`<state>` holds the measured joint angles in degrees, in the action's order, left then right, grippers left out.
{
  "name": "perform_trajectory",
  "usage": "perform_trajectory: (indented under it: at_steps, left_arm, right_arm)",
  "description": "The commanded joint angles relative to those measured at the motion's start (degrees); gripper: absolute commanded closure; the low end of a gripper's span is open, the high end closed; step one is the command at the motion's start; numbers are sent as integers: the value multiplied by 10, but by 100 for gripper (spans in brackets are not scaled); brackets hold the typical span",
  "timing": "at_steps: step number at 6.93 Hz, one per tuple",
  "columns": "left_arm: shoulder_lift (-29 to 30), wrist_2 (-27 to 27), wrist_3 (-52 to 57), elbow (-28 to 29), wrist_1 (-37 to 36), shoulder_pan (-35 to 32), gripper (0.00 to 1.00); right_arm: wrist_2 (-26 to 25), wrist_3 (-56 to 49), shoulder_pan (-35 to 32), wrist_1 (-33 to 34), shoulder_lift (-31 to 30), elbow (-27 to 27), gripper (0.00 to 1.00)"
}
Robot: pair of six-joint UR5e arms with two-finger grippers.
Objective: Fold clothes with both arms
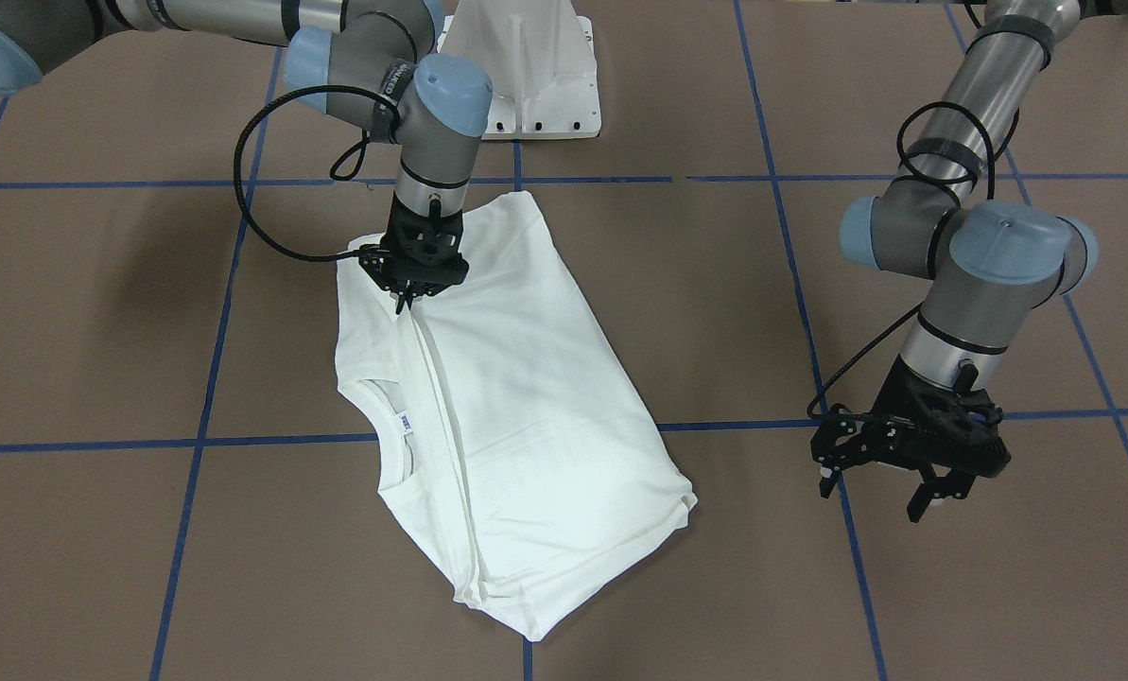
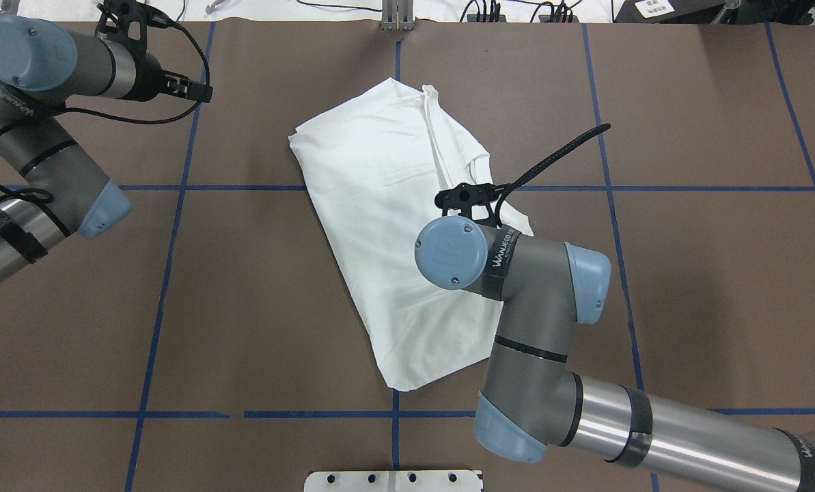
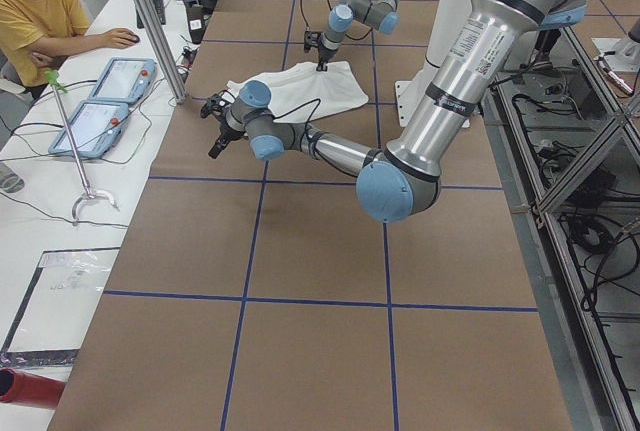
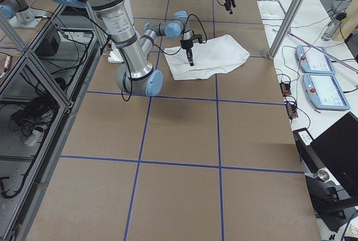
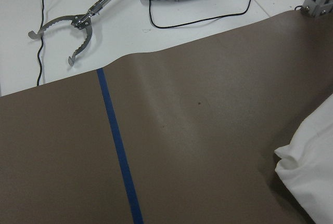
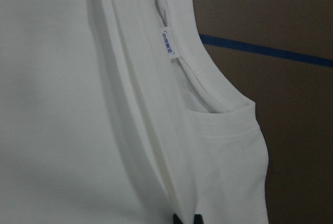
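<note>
The white T-shirt (image 1: pixel 526 407) lies folded lengthwise on the brown table, with its collar (image 1: pixel 389 430) and neck tag (image 6: pixel 167 42) showing. Printed text shows on the tag. My right gripper (image 1: pixel 405 301) points down at a slant on the long fold line near the shoulder. Its fingertips (image 6: pixel 177 218) are pinched together on the fabric. In the overhead view the wrist hides it. My left gripper (image 1: pixel 874 497) is open and empty. It hangs above the bare table well to the side of the shirt. One shirt corner (image 5: pixel 307 167) shows in the left wrist view.
The white pedestal base (image 1: pixel 526 76) stands at the table's robot side. Blue tape lines (image 1: pixel 204 378) cross the table. An operator (image 3: pixel 40 11), two pendants (image 3: pixel 110 91) and a metal grabber tool (image 5: pixel 73 26) are on the side bench beyond the table's edge.
</note>
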<state>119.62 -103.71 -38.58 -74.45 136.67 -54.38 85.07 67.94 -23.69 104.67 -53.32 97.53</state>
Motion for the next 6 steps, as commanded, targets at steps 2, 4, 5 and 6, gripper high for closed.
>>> perform_trajectory:
  at_steps: [2,4,5,6]
  left_arm:
    - [0,0,-1,-1,1,2,0]
    - [0,0,-1,-3,0,2,0]
    - [0,0,-1,-3,0,2,0]
    - [0,0,-1,-3,0,2,0]
  right_arm:
    - [-4,-17,-14,-6,-14,12,9]
    - [-1,-17,-32,-7,-14,13,100]
    - [0,-18,-45,-7,-26,14,100]
    - [2,-20,-54,-7,-41,14,100]
